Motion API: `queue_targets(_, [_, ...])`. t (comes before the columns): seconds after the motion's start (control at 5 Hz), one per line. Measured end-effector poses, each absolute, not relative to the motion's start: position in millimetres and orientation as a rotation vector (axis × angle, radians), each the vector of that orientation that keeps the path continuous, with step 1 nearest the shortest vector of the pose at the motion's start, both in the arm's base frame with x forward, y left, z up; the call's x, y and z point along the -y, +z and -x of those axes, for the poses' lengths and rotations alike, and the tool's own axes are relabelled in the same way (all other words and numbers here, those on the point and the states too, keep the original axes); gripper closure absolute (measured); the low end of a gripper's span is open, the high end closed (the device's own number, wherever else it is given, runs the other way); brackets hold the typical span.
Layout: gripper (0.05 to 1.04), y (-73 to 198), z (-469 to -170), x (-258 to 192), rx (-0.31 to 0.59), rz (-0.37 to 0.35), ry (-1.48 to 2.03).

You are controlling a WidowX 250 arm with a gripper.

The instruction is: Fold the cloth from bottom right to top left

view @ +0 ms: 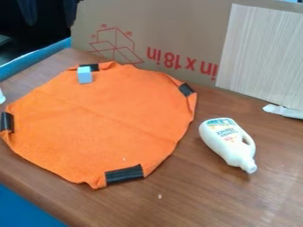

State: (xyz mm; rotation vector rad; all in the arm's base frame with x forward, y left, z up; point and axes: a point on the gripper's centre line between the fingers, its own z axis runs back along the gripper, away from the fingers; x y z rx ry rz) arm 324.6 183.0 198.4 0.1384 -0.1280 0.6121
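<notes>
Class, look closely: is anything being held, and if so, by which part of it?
Nothing here is being held. The orange cloth lies spread on the table, the blue block rests on it, and the white bottle lies beside the cloth.

Red print [182, 62] on cardboard [172, 24]; printed label [226, 132] on bottle [235, 154].
</notes>
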Motion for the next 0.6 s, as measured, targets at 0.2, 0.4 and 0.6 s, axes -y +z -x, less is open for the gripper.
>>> queue_targets(0.2, [0.084,185,-325,-182,0.094,-0.131,0.605])
queue_targets(0.4, [0.084,156,-320,-163,0.06,-0.136,0.45])
queue_targets(0.6, [0.084,140,-311,-146,0.09,-0.172,0.294])
